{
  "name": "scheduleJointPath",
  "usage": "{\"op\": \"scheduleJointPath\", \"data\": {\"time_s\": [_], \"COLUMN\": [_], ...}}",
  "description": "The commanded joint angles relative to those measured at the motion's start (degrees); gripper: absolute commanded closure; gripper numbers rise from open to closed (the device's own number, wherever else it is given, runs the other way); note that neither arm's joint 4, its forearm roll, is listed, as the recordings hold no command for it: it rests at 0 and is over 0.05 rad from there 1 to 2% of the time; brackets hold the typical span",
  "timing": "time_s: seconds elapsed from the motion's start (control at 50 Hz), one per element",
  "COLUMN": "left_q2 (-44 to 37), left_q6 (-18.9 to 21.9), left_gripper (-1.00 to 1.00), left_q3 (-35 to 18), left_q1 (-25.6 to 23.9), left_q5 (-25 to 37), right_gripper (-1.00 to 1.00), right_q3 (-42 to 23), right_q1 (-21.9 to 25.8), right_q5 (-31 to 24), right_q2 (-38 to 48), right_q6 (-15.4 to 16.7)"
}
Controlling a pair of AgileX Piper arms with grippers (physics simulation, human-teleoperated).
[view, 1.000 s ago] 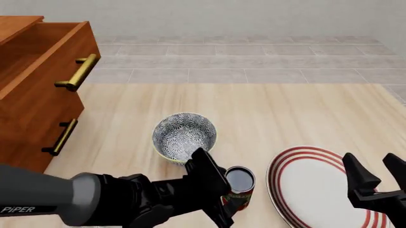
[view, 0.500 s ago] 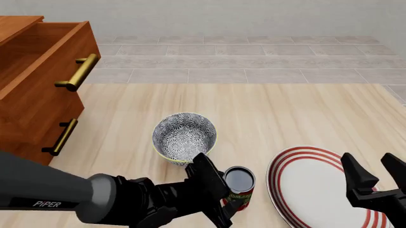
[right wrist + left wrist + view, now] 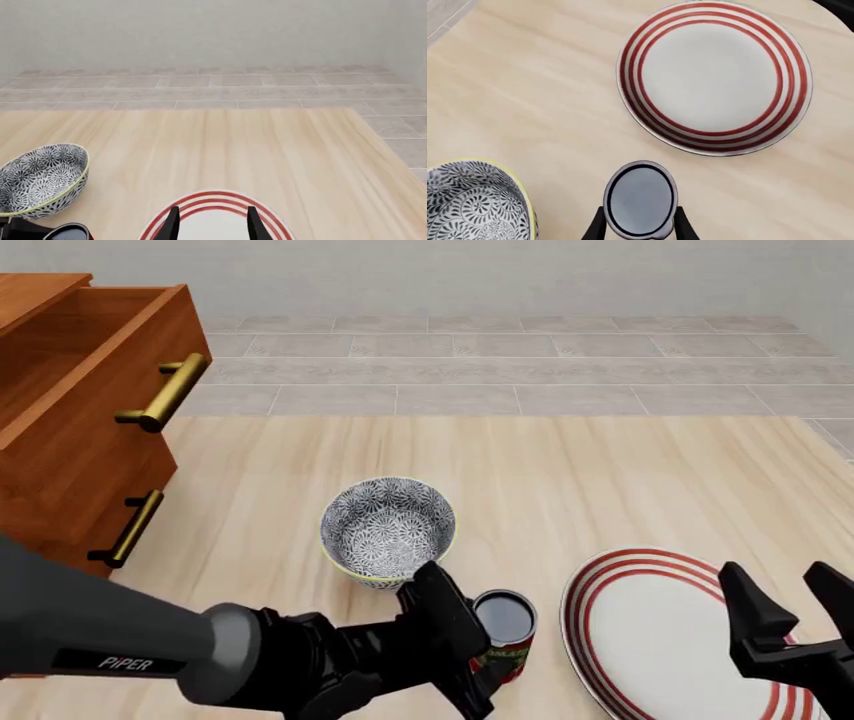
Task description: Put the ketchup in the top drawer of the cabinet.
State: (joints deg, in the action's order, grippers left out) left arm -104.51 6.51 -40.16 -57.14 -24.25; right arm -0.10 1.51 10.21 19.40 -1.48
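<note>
simulated home kitchen: wooden cabinet point(image 3: 67, 430), plate point(image 3: 661, 630), bowl point(image 3: 387, 530)

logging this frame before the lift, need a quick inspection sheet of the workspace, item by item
surface: light wood table, no spills seen
job's things: ketchup upright on the table, between the bowl and the plate; top drawer of the cabinet pulled open, lower drawer closed
clutter: patterned bowl just beyond the can; red-ringed plate, nothing on it
grippers: left gripper has a finger on each side of the can, contact looks likely but grip not confirmed; right gripper open, holding nothing, over the plate
cables: nothing seen
surroundings: grey tiled floor and a plain pale wall beyond the table
</note>
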Motion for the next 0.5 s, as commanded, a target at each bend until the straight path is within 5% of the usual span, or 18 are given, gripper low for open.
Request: {"op": "scheduleJointPath", "data": {"time_s": [0.02,0.4,0.42,0.5], "left_q2": [0.0,0.96,1.38,2.41], "left_q6": [0.22,-0.04,-0.08,0.35], "left_gripper": [-1.0,-1.0,1.0,1.0], "left_q3": [-0.55,-0.88,-0.71,-0.21], "left_q1": [0.42,0.42,0.25,0.4], "left_q5": [0.04,0.05,0.04,-0.18], "right_gripper": [-1.0,-1.0,-1.0,-1.0], "right_q3": [0.0,0.0,0.0,0.0], "right_q1": [-0.04,0.31,0.31,0.31], "right_q5": [-0.66,-0.16,-0.14,-0.04], "right_q2": [-1.2,-0.29,-0.26,-0.08], "right_q6": [0.42,0.57,0.54,0.53]}}
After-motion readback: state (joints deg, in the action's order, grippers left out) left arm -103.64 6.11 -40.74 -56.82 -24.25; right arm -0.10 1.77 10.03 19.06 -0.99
